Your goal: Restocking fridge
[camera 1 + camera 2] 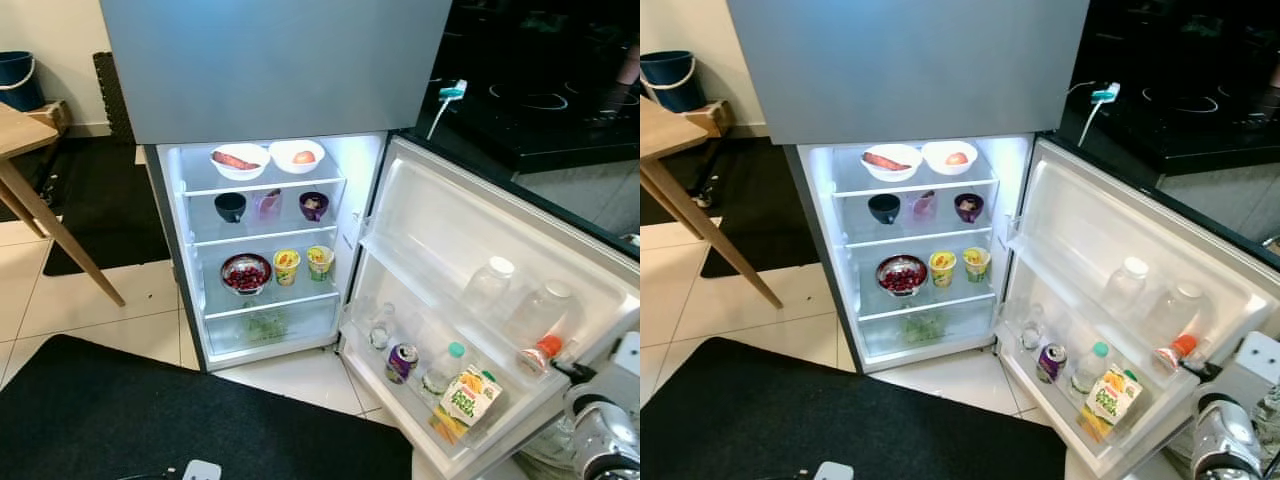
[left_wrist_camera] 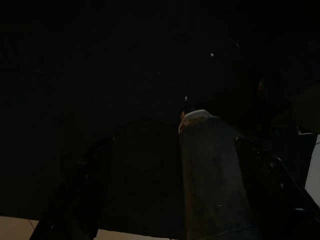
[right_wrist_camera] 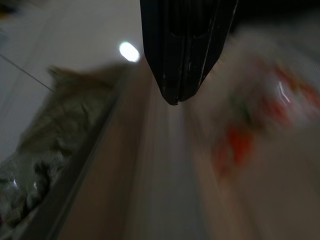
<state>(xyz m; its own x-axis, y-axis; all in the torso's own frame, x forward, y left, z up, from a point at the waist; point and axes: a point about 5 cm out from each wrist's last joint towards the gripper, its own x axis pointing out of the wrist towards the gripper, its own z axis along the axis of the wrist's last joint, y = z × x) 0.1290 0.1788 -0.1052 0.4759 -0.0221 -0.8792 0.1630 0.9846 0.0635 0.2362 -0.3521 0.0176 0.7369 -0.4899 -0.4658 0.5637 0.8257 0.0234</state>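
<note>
The fridge's lower compartment stands open and lit. On the top shelf are two white bowls, one with a reddish root and one with an apple. Dark bowls sit below, then a bowl of red fruit and two yellow cups. The open door holds clear jars, a can, bottles and a juice carton. My right arm is low beside the door's outer edge. Its gripper is shut, over a blurred door rail. My left gripper hangs open in the dark.
A wooden table stands at the left, with a blue bucket behind it. A black mat lies in front of the fridge on the tiled floor. A black stovetop with a white cable is at the right.
</note>
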